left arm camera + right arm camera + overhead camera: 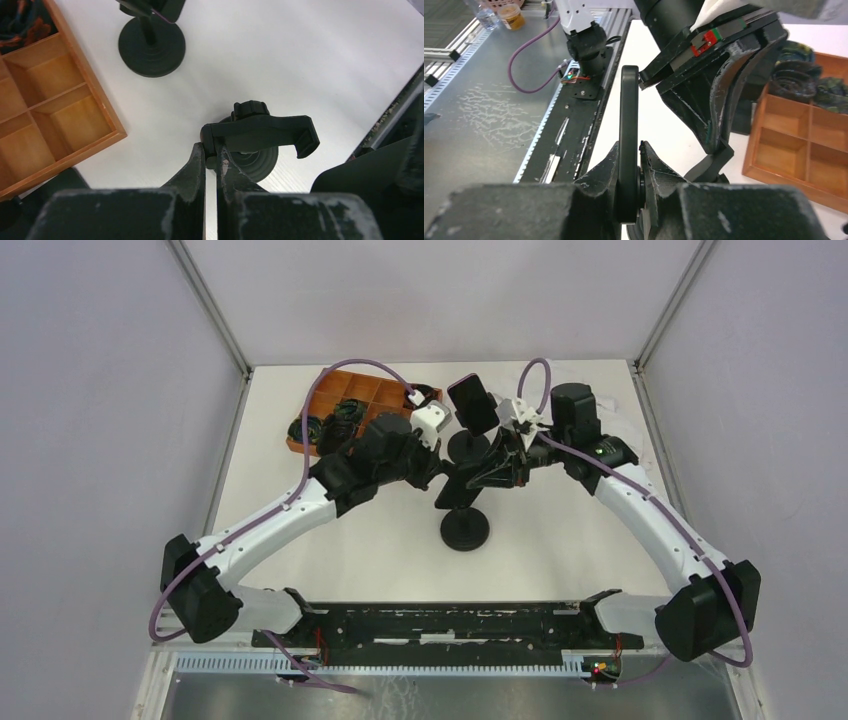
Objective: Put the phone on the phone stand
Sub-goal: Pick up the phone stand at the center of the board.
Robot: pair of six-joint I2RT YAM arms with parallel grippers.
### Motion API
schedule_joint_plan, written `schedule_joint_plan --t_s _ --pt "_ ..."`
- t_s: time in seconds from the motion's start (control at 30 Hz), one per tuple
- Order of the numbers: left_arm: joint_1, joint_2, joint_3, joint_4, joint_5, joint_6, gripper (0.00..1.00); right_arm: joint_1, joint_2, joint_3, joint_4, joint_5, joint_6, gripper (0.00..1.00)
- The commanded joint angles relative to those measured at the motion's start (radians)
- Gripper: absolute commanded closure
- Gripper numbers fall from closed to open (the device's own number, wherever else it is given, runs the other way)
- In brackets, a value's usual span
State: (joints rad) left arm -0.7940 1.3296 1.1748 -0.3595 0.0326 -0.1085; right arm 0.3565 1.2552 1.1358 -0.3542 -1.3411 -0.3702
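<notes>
Well, from where I'm standing the black round-based phone stand (465, 529) sits on the white table (560, 540), roughly midway between the two arms, and everything else arranges itself around it.

Far to the left of that stand and further back lies an orange-brown wooden compartment tray (352, 390). Dark coiled bundles (325, 425) fill the cells on its left side, while the cells nearest the stand are bare wood.

Coming in from the stand's left, the left end effector (210, 157) has its fingers pinched together on the left end of the stand's black clamp cradle (260, 132). The cradle sits level above the round base, its hooked right end free.

Directly behind the stand is a second black stand (468, 446), and a dark phone (472, 402) rests tilted on top of it.

Just to the right of the stand's top, the right end effector (629, 155) is clamped on a slim black phone (629, 105), one finger against each flat face. The wrist camera sees the phone edge-on, rising straight out of the fingers. It hangs in the air above the table, beside the cradle and not seated in it. Whether it touches the cradle I can't tell.
</notes>
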Motion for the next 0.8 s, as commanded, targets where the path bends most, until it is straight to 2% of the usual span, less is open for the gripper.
schedule_joint_plan --t_s 0.0,0.4,0.77 --pt "-0.002 -0.058 -0.004 0.128 0.145 0.036 0.98 0.030 0.013 0.035 -0.035 -0.001 -0.059 1.00" --pt "-0.004 -0.045 -0.015 0.163 0.294 0.028 0.98 0.101 0.022 0.008 0.002 -0.010 -0.035 1.00" --pt "-0.007 -0.045 -0.015 0.174 0.394 0.036 0.98 0.105 0.022 -0.014 0.026 -0.007 -0.023 1.00"
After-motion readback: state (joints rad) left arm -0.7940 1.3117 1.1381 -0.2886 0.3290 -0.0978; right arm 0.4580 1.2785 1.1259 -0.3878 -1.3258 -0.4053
